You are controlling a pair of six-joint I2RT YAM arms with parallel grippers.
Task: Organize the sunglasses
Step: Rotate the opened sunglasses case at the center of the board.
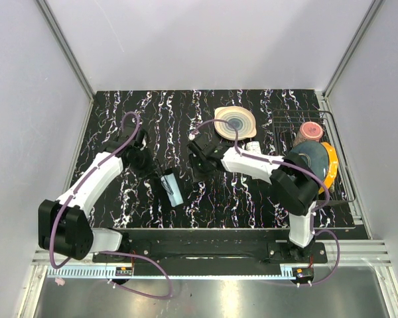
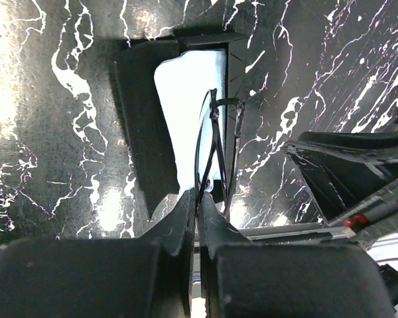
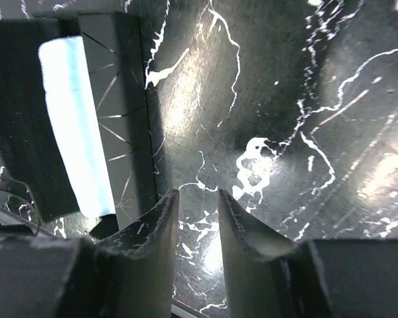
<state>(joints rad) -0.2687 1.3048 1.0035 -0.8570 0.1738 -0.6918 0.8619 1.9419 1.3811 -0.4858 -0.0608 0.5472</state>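
The left gripper (image 2: 198, 202) has its fingers pinched almost together on the thin dark frame of the sunglasses (image 2: 216, 136). It holds them by the edge nearest the wrist. From the left wrist camera the sunglasses stand up toward 12 o'clock from the fingertips. They hang over the pale white inside of a black case (image 2: 140, 132) that lies open on the table (image 1: 166, 112). Against that white the tint of the lenses cannot be made out. Whether the far end of the frame touches the lining cannot be told either.

In the top view the case (image 1: 174, 190) sits at about 8 o'clock from the table's middle, with the left gripper (image 1: 159, 173) just over its 11 o'clock end.

The right gripper (image 3: 199, 199) is parted by a narrow gap with nothing between its fingers. It is low over bare table, and the case lies at its 10 o'clock in its own wrist view. From above, the right gripper (image 1: 198, 159) is just beside the case, at the case's 1 o'clock.

A round wooden plate (image 1: 235, 122) lies at 1 o'clock from the table's middle. A wire rack (image 1: 285, 129) stands at 3 o'clock and holds a pink cup (image 1: 310, 130), a blue plate (image 1: 308, 159) and a yellow bowl (image 1: 330, 165).
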